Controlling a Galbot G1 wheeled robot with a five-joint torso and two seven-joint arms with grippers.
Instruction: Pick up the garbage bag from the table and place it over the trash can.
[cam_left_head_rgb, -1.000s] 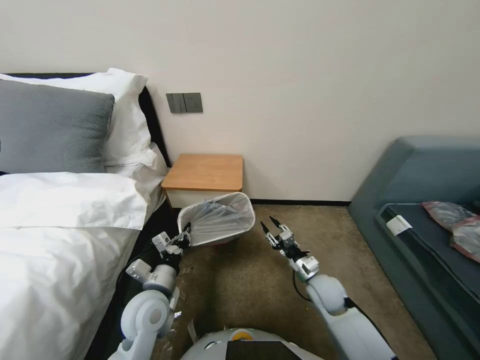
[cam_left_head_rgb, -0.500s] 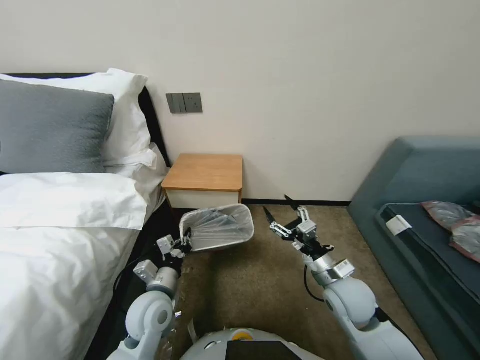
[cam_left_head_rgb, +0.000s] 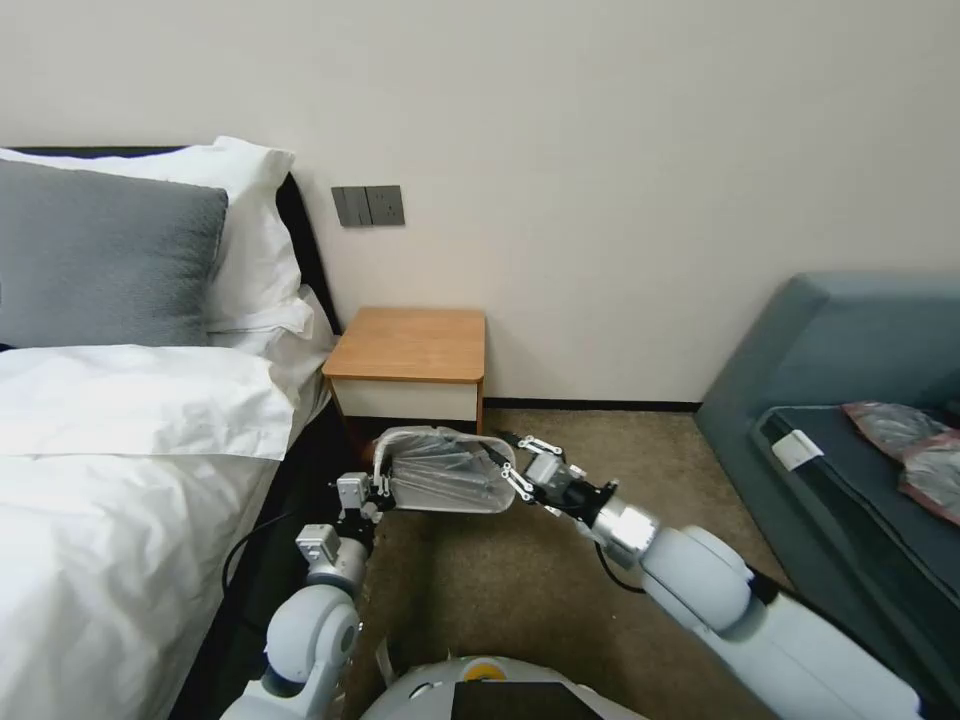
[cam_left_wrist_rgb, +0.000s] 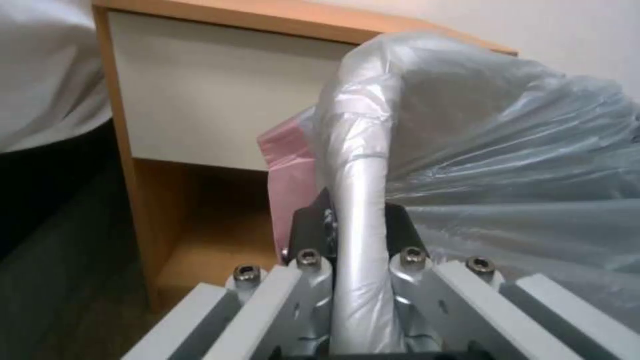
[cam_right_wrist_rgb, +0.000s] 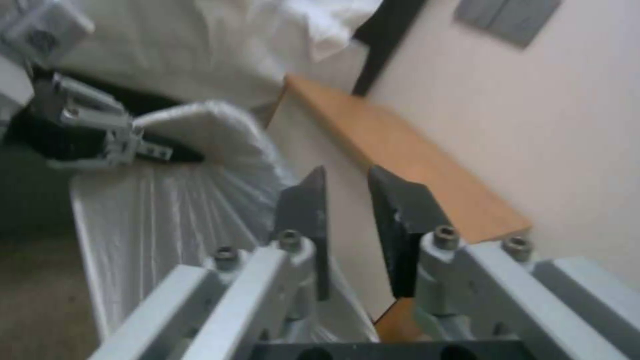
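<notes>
I have the trash can (cam_left_head_rgb: 445, 470) lifted and tipped at the centre of the head view, just below the white drawer front of the surface (cam_left_head_rgb: 410, 345), whose orange-brown top is bare. The garbage bag (cam_left_head_rgb: 440, 475) is stretched over the can's mouth, its film wrinkled and shiny.

My left pincer (cam_left_head_rgb: 377, 487) is clamped on the bag-covered rim at the can's left edge. The left wrist view shows this closely: the wrapped rim of the trash can (cam_left_wrist_rgb: 357, 200) runs straight between the dark pads, with the garbage bag (cam_left_wrist_rgb: 507, 165) ballooning to the right, a separate piece of pink plastic beside the pads, and the surface (cam_left_wrist_rgb: 200, 100) with its open lower shelf just behind.

My right pincer (cam_left_head_rgb: 512, 472) is at the can's right edge. In the right wrist view its fingers (cam_right_wrist_rgb: 303, 215) stand narrow, a slim gap between them, and I cannot tell whether film is caught there.

The bed (cam_left_head_rgb: 130, 480) crowds the left of the frame close by my left arm; the blue-grey sofa (cam_left_head_rgb: 850, 400) sits at the right edge, well apart. Carpet (cam_left_head_rgb: 500, 590) lies open below the can.
</notes>
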